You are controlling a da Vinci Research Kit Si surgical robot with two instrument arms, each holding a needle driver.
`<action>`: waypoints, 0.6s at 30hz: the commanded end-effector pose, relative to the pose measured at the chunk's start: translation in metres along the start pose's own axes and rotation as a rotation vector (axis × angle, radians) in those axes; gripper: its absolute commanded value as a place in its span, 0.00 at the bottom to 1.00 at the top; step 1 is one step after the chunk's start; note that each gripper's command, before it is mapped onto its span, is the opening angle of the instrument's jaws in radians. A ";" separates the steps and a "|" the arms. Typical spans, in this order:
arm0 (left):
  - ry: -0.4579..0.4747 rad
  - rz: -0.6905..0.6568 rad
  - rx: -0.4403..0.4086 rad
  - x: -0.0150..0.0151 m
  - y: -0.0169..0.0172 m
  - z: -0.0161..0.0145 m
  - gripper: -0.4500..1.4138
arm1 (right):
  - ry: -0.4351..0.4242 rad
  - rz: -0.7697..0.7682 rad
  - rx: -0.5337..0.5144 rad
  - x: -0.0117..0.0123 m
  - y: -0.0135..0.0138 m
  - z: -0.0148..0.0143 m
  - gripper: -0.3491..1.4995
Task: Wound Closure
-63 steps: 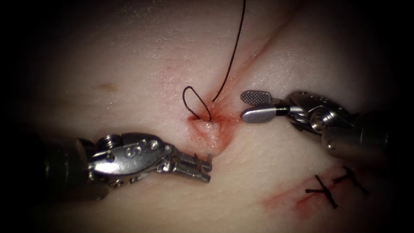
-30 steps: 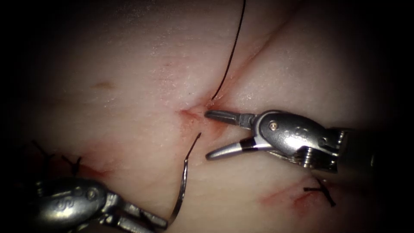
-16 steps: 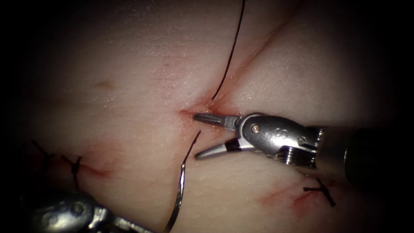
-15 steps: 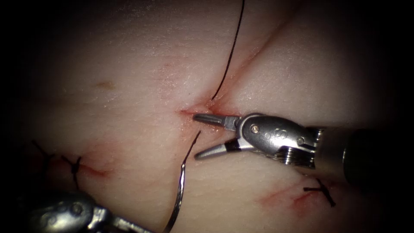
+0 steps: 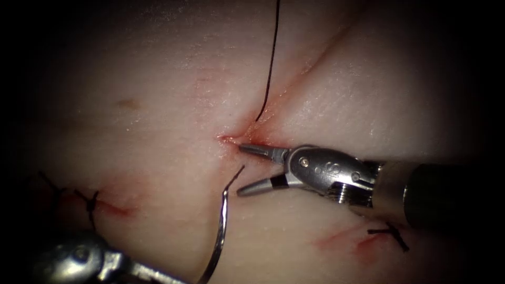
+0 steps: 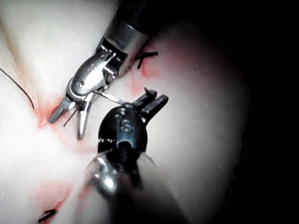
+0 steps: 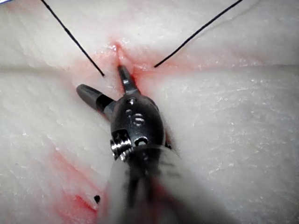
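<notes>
Left hand (image 5: pixel 158 273) sits low at the left edge, clamped on the needle (image 5: pixel 223 221) near its tip; the needle is out of the tissue (image 5: pixel 158 94), curving up with its rear end just below the cut (image 5: pixel 231 140) and slightly left of the right hand's lower jaw. Thread (image 5: pixel 271 63) runs from the top down into the tissue just right of the cut's end. Right hand (image 5: pixel 241 169) comes in from the right, jaws apart, holding nothing, upper jaw tip touching the cut, lower jaw just beside the needle's rear end. Progress, judging by layout: finished stitches with cut ends show at far left (image 5: pixel 90 202) and lower right (image 5: pixel 389 234); this cut has thread through it but no knot visible, so it's not closed yet. Surface: pale, moist tissue, red fluid (image 5: pixel 247 134) smeared around the cut and near the old stitches. Surroundings dark; nothing of the room can be made out.
</notes>
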 end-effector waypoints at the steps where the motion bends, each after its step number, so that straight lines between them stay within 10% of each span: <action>1: 0.003 0.002 0.000 -0.0005 -0.0001 0.0006 0.00 | -0.007 0.007 0.007 -0.0008 -0.0007 0.0012 0.53; 18: -0.012 0.057 0.071 -0.0002 -0.0002 -0.0002 0.00 | -0.086 0.131 -0.019 0.0020 0.0007 0.0005 0.47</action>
